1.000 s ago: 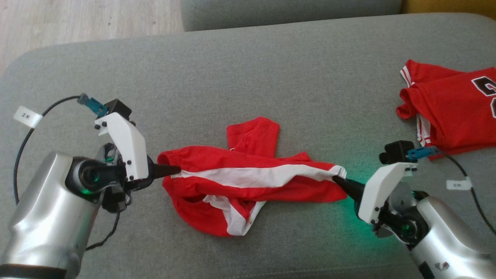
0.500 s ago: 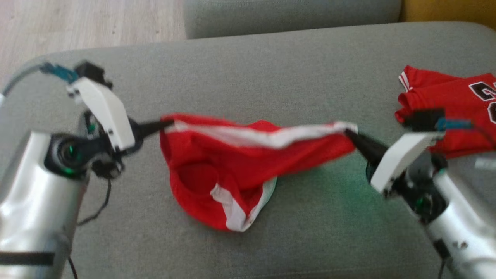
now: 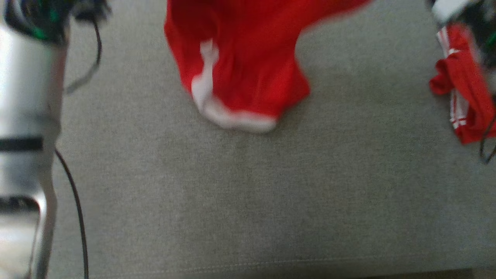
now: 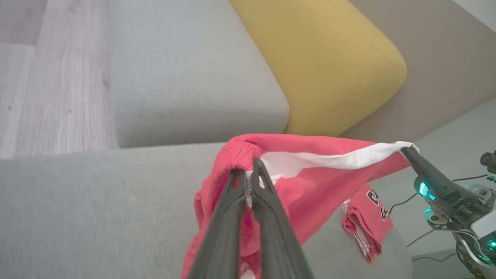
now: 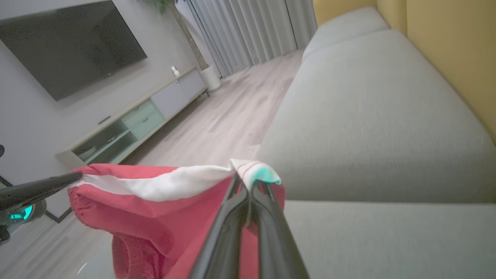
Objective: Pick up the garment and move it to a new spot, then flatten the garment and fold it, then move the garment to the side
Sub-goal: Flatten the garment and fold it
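The garment (image 3: 240, 66), red shorts with white trim, hangs stretched between both grippers above the grey sofa seat (image 3: 271, 201); its lower hem hangs clear of the seat. In the left wrist view my left gripper (image 4: 248, 170) is shut on the gathered red waistband of the garment (image 4: 310, 182). The right gripper (image 4: 405, 149) pinches the far end of the white stripe. In the right wrist view my right gripper (image 5: 244, 178) is shut on that white corner of the garment (image 5: 162, 217), with the left gripper (image 5: 75, 176) gripping the opposite end.
A second red jersey (image 3: 461, 100) lies crumpled on the seat at the right, also the jersey (image 4: 368, 217) under the right arm. My silver left forearm (image 3: 27, 97) and its cable stand at the left. A yellow cushion (image 4: 329, 58) and grey backrest (image 4: 186, 77) lie behind.
Both grippers have lifted the garment off the seat, so it now hangs stretched between them. The head view has tilted down, and the wrists have slid to its top corners.
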`<state>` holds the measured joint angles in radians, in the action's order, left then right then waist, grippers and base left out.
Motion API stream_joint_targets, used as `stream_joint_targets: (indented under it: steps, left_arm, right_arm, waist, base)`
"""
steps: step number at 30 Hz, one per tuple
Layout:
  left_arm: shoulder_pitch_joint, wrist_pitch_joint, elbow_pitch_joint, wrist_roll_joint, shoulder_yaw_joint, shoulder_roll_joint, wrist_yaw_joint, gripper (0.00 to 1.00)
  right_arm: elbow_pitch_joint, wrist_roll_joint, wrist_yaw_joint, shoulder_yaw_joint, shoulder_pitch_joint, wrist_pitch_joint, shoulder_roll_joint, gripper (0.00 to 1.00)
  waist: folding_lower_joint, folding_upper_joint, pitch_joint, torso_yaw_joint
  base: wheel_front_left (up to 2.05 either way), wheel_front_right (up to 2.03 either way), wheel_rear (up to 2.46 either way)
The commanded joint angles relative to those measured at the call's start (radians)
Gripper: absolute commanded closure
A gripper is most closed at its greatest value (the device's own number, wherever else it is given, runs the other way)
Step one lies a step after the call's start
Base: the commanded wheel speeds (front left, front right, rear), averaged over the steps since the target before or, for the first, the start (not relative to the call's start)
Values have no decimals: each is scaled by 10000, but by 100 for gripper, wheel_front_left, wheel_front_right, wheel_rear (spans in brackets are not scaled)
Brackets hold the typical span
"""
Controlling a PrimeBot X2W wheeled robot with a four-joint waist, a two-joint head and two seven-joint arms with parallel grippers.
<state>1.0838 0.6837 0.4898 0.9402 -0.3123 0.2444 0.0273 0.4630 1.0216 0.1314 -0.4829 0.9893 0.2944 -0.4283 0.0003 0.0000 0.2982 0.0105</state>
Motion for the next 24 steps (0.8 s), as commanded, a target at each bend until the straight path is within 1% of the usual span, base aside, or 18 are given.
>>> stream_joint_targets:
  steps: [1, 3, 4, 7, 11, 14, 17, 19, 21, 24]
  left_arm:
    - [976, -261, -128, -169, 314, 336, 107, 100]
    - [1814, -646, 311, -336, 342, 251, 259, 100]
    - [2639, -1063, 766, -492, 408, 190, 348, 100]
    - [3729, -1595, 1386, -619, 476, 86, 527, 100]
    - [4873, -1997, 2058, -600, 501, -54, 754, 100]
    - [5325, -2107, 2539, -531, 399, -117, 895, 100]
    - [5197, -2047, 2844, -357, 55, -180, 1004, 100]
    - [4722, -1802, 2606, -66, -450, -175, 1024, 100]
    - [4012, -1642, 2090, 355, -994, 30, 1028, 100]
    - [2818, -1322, 1271, 1299, -1542, 433, 1030, 100]
  right_arm:
    - [-157, 72, -7, 13, 693, -168, -118, 100]
    - [161, 200, -7, 34, 1636, -390, -138, 100]
    - [396, 252, -7, 19, 2577, -688, -172, 100]
    - [717, 264, -7, -90, 3836, -1079, -278, 100]
    - [1065, 233, -7, -387, 5271, -1400, -476, 100]
    - [1246, 225, -7, -745, 5960, -1607, -608, 100]
    - [1206, 372, -7, -1301, 5999, -1678, -794, 100]
    - [1091, 549, -7, -1748, 5610, -1713, -962, 100]
    - [889, 817, -7, -2208, 4975, -1713, -1176, 100]
    - [595, 1186, -7, -2870, 3918, -1670, -1593, 100]
  waist:
    - [-3, 0, 651, 111]
    - [-3, 0, 890, 94]
    - [-3, 0, 1102, 75]
    - [-3, 0, 1309, 36]
    - [-3, 0, 1580, 11]
    - [-3, 0, 1770, -16]
    - [-3, 0, 1830, -46]
    - [-3, 0, 1765, -95]
    - [-3, 0, 1620, -175]
    - [-3, 0, 1308, -286]
  base:
    - [0, 0, 0]
    - [0, 0, 0]
    - [0, 0, 0]
    - [0, 0, 0]
    - [0, 0, 0]
    - [0, 0, 0]
    - [0, 0, 0]
    - [0, 0, 0]
    - [0, 0, 0]
    - [0, 0, 0]
